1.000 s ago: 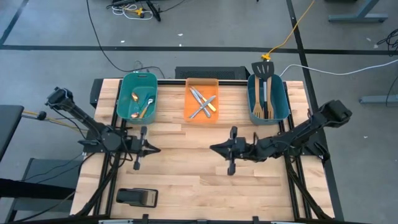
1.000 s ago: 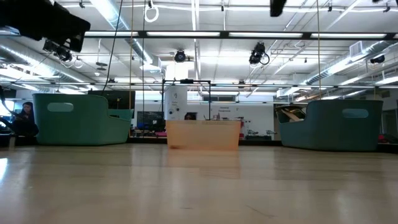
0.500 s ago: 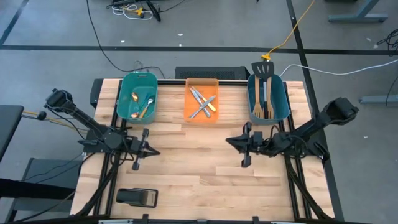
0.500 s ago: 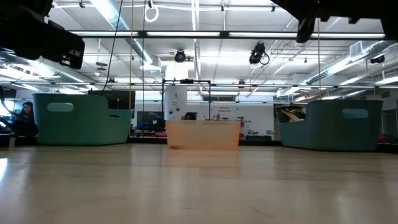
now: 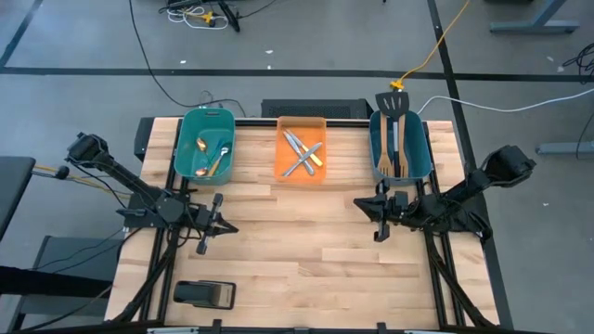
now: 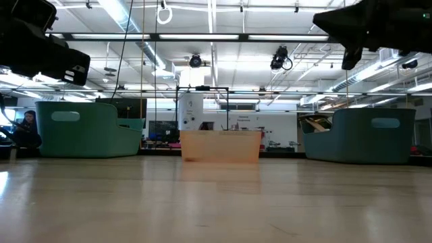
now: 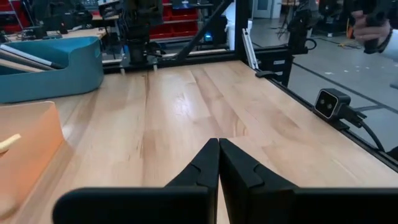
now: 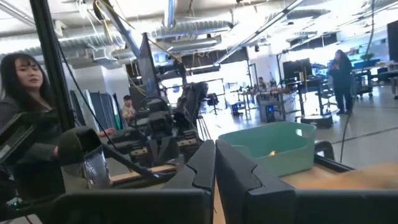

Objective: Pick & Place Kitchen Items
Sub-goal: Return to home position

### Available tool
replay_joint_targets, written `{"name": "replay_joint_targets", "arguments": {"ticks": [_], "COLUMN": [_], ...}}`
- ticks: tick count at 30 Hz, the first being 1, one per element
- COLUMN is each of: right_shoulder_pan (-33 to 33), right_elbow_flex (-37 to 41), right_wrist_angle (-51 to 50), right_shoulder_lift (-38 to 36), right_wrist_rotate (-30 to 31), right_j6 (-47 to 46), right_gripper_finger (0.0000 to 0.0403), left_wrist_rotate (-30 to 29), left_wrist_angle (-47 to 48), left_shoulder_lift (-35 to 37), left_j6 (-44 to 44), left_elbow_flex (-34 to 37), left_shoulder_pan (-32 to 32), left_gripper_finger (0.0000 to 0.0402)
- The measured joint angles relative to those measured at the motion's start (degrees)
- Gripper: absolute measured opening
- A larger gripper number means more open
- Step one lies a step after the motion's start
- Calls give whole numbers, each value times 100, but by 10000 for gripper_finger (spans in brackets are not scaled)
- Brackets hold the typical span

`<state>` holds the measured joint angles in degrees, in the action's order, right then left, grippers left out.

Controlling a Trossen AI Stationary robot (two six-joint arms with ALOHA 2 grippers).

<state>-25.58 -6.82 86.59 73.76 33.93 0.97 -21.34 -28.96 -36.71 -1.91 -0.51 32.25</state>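
Wooden table point(image 5: 297, 260) seen from above, spoons point(image 5: 215, 160) in the green bin point(image 5: 185, 139), knives in the orange bin point(image 5: 302, 121), spatulas point(image 5: 384, 148) in the blue bin point(image 5: 426, 153), left gripper point(image 5: 230, 224) and right gripper point(image 5: 358, 203) over bare wood — fingers of both pressed together, holding nothing

I have the high camera hung above the table point(image 5: 297, 269), looking straight down from far enough off to take in all 3 bins, both arms and the floor around. The low camera sits at table-top height and faces level across the wood into the room. Both views share the green bin point(image 6: 84, 128), orange bin point(image 6: 219, 145) and blue bin point(image 6: 368, 135). The left wrist camera looks past the left gripper point(image 7: 217, 143), whose fingers are pressed together, across the table to the blue and orange bins. The right wrist camera looks the opposite way past the right gripper point(image 8: 214, 144), also closed, to the green bin.
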Motion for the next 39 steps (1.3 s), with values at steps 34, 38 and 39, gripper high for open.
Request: {"name": "replay_joint_targets", "arguments": {"ticks": [34,38,39], "right_shoulder_pan": [4,4,4], "right_elbow_flex": [602,602,602], "right_wrist_angle": [-101,-101,-103], "right_shoulder_lift": [2,2,2], "right_wrist_rotate": [564,564,564], "right_j6": [-488,-494,-494], "right_gripper_finger": [21,21,21], "left_wrist_rotate": [27,201,207], "left_wrist_angle": [141,143,143], "left_shoulder_lift": [0,-2,-2], "left_j6": [-42,-42,-42], "left_elbow_flex": [8,9,9], "left_shoulder_pan": [-115,-626,-779], "left_gripper_finger": [14,14,14]}}
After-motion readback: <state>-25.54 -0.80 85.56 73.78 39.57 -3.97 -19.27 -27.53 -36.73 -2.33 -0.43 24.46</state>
